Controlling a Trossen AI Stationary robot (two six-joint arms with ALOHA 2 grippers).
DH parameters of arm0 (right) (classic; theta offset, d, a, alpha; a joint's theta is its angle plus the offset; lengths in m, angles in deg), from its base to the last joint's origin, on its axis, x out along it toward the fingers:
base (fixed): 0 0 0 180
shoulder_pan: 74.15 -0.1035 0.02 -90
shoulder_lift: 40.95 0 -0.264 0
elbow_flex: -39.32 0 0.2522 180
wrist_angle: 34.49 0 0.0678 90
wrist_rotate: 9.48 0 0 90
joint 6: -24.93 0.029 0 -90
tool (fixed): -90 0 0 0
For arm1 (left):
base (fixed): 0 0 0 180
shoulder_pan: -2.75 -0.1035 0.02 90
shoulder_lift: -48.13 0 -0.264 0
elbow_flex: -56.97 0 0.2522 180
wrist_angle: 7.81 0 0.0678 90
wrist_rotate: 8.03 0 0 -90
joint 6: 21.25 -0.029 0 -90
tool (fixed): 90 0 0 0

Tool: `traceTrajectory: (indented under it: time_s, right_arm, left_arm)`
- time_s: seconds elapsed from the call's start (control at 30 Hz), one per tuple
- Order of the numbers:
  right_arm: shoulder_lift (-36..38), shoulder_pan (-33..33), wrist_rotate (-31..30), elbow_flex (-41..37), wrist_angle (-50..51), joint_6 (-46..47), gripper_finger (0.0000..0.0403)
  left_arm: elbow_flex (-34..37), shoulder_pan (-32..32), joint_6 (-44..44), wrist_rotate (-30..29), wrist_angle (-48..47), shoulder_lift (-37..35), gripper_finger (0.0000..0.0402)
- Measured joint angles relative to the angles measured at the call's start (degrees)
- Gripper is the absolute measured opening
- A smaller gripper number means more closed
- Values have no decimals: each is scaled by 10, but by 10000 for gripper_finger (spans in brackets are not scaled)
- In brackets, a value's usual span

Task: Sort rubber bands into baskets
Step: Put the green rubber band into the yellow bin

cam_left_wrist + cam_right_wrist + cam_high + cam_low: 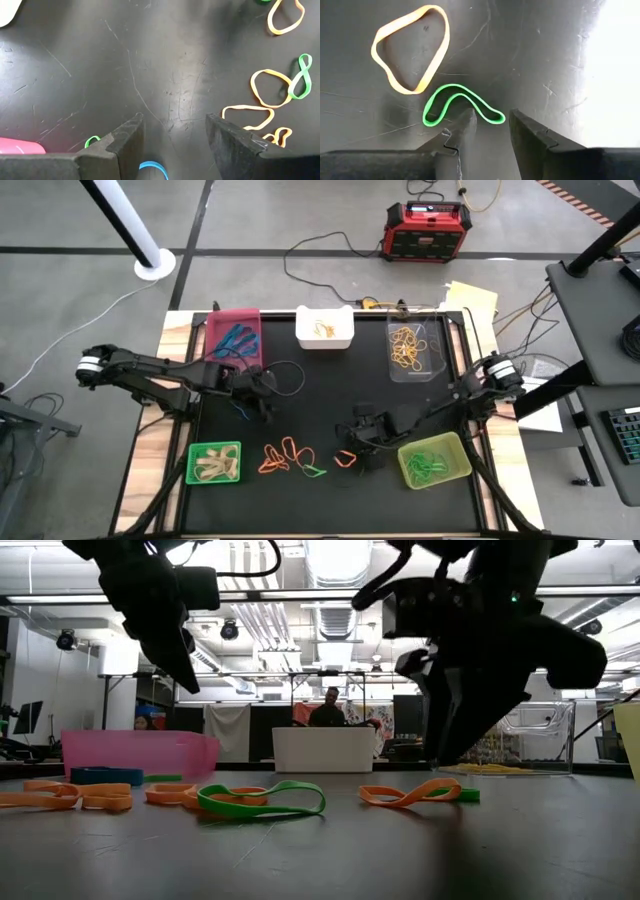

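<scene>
Right end effector [490, 131] half spread, empty, poised over green rubber band [461, 103] lying flat on table [530, 55] just beside orange band [412, 50], near yellow-green basket [436, 459]; left end effector [175, 135] spread, empty; risk: thin band slipping between closing fingertips.

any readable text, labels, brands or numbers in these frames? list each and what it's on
None can be read.
Red-and-black box on the floor: no lettering legible from above.
Keyboard at the right edge: key legends too small to read.
Baskets, e.g. pink basket, and the black mat: no markings visible.
</scene>
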Motion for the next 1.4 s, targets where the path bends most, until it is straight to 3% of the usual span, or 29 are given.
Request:
traceTrajectory:
  time_s: [0.4,0.5,0.63,0.87,1.17,1.3,1.4]
  right_arm:
    - [-44,32,76,5,-21,-41,101]
    - [-45,38,88,5,-22,-48,80]
    - [-46,45,103,5,-26,-55,23]
    - [-39,46,102,4,-25,-53,9]
    - [46,46,97,4,10,-16,9]
    - [106,42,106,4,83,57,9]
    - [152,29,151,4,154,142,9]
  left_arm:
    - [0,0,-6,-8,6,0,192]
    - [0,0,-9,-25,7,0,192]
    - [0,0,-12,-31,10,0,192]
    - [0,0,-15,-45,13,0,192]
    - [0,0,-15,-45,15,0,192]
    - [0,0,-15,-45,17,0,192]
    - [0,0,-15,-45,18,0,192]
